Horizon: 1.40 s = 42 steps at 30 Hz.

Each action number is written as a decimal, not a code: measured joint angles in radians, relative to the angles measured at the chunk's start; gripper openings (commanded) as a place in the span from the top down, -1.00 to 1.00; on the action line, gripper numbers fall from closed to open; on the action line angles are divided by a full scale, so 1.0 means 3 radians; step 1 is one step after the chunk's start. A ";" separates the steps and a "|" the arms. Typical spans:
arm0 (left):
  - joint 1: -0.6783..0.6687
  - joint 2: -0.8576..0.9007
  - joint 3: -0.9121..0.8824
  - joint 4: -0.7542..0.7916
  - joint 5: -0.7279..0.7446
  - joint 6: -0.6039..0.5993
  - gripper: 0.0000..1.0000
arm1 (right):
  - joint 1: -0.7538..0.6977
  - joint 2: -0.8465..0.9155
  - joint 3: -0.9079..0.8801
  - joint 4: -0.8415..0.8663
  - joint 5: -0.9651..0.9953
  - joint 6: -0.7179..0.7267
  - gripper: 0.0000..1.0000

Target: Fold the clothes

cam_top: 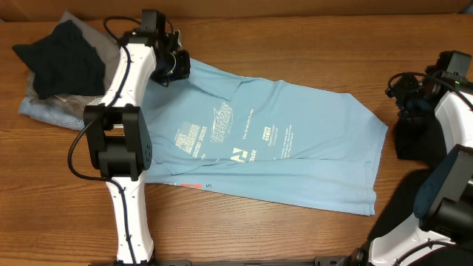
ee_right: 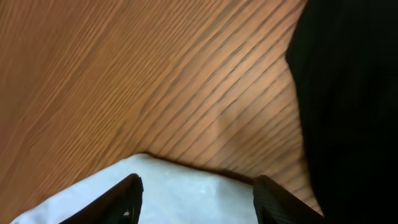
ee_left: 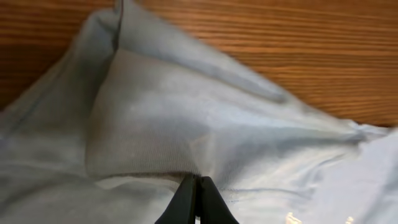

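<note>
Ideally, left tool, clamped on the sky-blue shirt, waits until the open, empty right tool grips.

Overhead downward; left wrist view close over shirt, right mostly over table.

Sky-blue T-shirt with white print, black garment, table of streaked brown wood grain

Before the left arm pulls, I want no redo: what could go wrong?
Left gripper pinches only a small fold of the shirt; it may slip. Right gripper is open, holding nothing, so a one-sided pull could drag the shirt askew. Black cloth lies close to it and might get caught.
</note>
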 measured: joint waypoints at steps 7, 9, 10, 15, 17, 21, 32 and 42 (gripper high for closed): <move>0.0010 0.0000 0.0317 -0.0387 -0.0008 0.0001 0.92 | 0.0000 0.0271 0.0011 0.0155 0.0112 -0.0029 0.06; 0.0010 0.0001 0.0445 -0.0577 -0.0066 0.0000 0.92 | 0.0000 0.0459 0.0013 0.0164 0.0013 -0.0066 0.09; 0.0010 0.0000 0.0495 -0.0659 -0.0104 0.0001 0.92 | 0.0000 0.0525 0.0013 0.0151 -0.0025 -0.0089 0.08; 0.0010 0.0000 0.0726 -0.1062 -0.0359 0.0014 0.92 | -0.0004 0.0640 0.0066 -0.0043 -0.0173 -0.0160 -0.01; 0.0010 0.0000 0.0785 -0.1191 -0.0451 0.0017 0.92 | 0.0000 0.0641 0.0066 -0.0170 -0.0254 -0.0206 0.00; 0.0010 0.0000 0.0868 -0.1385 -0.0584 0.0019 0.92 | 0.0010 0.0643 0.0065 -0.0446 -0.0581 -0.0446 0.44; 0.0099 0.0001 0.1033 -0.1756 -0.0729 0.0027 0.92 | 0.0088 0.0599 0.0061 -0.0617 -0.0688 -0.0713 0.92; 0.0209 0.0000 0.1073 -0.2082 -0.0764 0.0050 0.92 | 0.0635 0.0061 0.0057 -0.2031 0.0487 -0.0266 -0.07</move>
